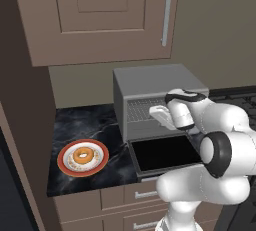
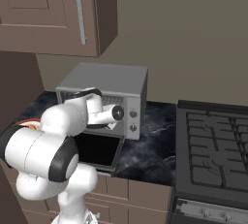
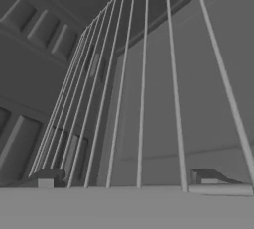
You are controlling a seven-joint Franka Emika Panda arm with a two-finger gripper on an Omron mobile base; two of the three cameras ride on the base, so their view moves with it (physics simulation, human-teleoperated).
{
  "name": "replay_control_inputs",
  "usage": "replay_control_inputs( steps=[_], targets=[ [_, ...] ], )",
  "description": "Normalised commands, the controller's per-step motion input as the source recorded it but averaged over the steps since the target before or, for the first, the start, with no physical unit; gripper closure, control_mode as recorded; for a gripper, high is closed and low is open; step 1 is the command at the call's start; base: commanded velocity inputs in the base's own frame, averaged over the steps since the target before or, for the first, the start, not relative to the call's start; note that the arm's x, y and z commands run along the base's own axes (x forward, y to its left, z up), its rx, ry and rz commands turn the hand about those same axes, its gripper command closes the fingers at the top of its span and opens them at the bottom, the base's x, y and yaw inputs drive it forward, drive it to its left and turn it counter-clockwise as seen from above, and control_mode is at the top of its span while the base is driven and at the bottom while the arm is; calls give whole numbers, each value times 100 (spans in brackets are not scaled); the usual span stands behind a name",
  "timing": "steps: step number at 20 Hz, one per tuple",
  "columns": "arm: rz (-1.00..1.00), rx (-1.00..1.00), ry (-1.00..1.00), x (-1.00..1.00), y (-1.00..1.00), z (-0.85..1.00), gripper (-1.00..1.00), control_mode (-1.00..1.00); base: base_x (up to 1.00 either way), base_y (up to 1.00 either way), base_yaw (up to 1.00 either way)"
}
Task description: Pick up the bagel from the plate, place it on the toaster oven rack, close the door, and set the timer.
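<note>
Golden ring-shaped bagel point(image 1: 83, 155) lies on round red-rimmed plate point(image 1: 65, 167).

A glossy white robot arm point(image 1: 220, 150) made of thick, rounded tube segments, smooth and plastic-looking, with soft grey shading on the undersides. Dark charcoal bands ring the joints: one wide black collar circles the big round elbow, and a thin black curved strip edges the wrist housing. The elbow cap is a plain white disc. The hand is a paler, boxy white block. Two small dark grey fingers point(image 3: 47, 178), squared at the tips with lighter pads, rise side by side.
</note>
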Motion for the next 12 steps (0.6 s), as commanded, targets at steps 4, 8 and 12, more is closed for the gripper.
replay_control_inputs(
  steps=[4,8,12],
  targets=[
    [0,2,0,17,12,-14,-100,-100,0,0,0],
    [0,3,0,11,14,-12,-100,-100,0,0,0],
    [-1,3,0,16,14,-11,-100,-100,0,0,0]
  ],
)
